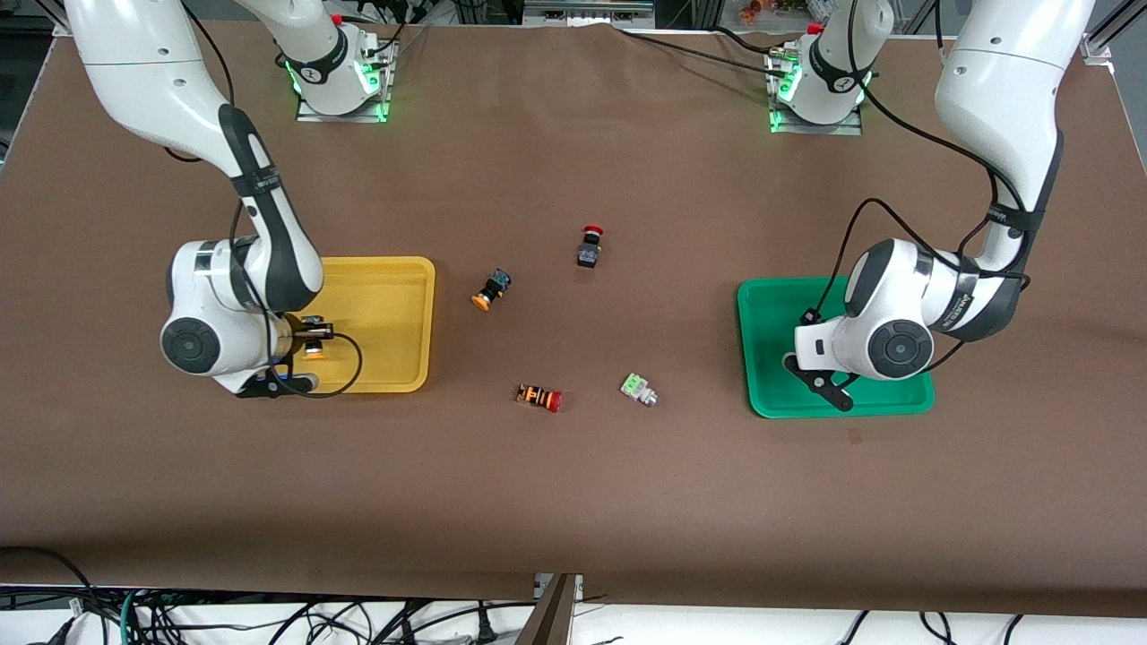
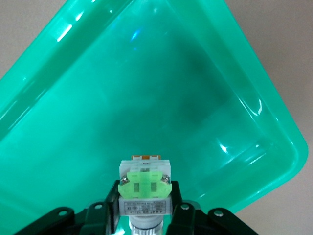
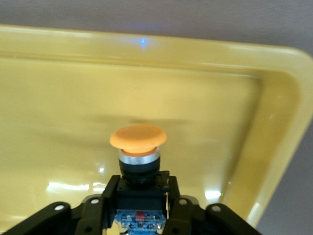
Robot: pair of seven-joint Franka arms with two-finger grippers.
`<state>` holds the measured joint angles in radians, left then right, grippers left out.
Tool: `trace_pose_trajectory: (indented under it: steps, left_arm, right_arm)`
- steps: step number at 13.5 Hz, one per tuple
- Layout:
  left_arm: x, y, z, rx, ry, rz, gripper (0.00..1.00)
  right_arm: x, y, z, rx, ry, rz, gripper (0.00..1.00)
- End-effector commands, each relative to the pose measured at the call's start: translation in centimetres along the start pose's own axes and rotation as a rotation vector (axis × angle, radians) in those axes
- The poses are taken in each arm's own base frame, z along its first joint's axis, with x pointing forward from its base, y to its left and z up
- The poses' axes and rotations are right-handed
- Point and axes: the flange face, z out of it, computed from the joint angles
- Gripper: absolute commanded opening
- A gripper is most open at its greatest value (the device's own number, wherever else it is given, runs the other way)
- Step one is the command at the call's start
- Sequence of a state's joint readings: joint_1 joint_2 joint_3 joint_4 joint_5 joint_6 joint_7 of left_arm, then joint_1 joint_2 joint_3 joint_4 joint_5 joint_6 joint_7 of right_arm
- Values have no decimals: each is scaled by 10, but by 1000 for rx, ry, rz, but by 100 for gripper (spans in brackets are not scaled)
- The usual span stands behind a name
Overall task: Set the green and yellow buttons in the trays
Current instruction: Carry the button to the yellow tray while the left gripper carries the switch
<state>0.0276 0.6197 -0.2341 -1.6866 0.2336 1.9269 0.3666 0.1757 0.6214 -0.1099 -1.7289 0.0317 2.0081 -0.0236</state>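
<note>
My left gripper (image 1: 814,374) hangs over the green tray (image 1: 769,345). In the left wrist view it (image 2: 145,197) is shut on a pale green square-capped button (image 2: 144,186) above the tray floor (image 2: 146,88). My right gripper (image 1: 309,345) is over the yellow tray (image 1: 390,309). In the right wrist view it (image 3: 140,196) is shut on an orange-yellow round-capped button (image 3: 138,139) over the tray (image 3: 58,98). A second yellow button (image 1: 491,289) and a second green button (image 1: 638,388) lie on the table between the trays.
A black button with a red cap (image 1: 590,245) stands near the table's middle. An orange-and-black striped button with a red cap (image 1: 539,397) lies beside the loose green button, toward the right arm's end. Brown cloth covers the table.
</note>
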Motion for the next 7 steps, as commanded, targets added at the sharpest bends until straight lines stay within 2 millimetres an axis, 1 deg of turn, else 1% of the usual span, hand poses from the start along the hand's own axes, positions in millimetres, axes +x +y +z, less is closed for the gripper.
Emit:
trace_pose_trajectory:
  steps: [1,2,3,4,5,6,7]
  left_arm:
    - [-10,7,-49,49,43,31,100]
    - [-5,19,-72,66,81,43,100]
    - [4,31,-96,79,130,55,100]
    - [16,47,-122,93,180,83,100]
    - [32,62,-137,98,220,106,100]
    - [54,79,-141,98,243,144,100]
    - [75,92,-140,94,263,179,100]
  right_arm:
    - [-10,-25,-37,57,11,36,100]
    - [-13,-58,-42,93,2,129,100]
    - [-15,-89,-44,101,4,199,100]
    - [-18,-125,-42,118,0,242,100]
    - [-22,-162,-42,138,16,281,100]
    - [-24,-192,-34,155,20,340,100]
    - [-28,-222,-27,176,28,393,100]
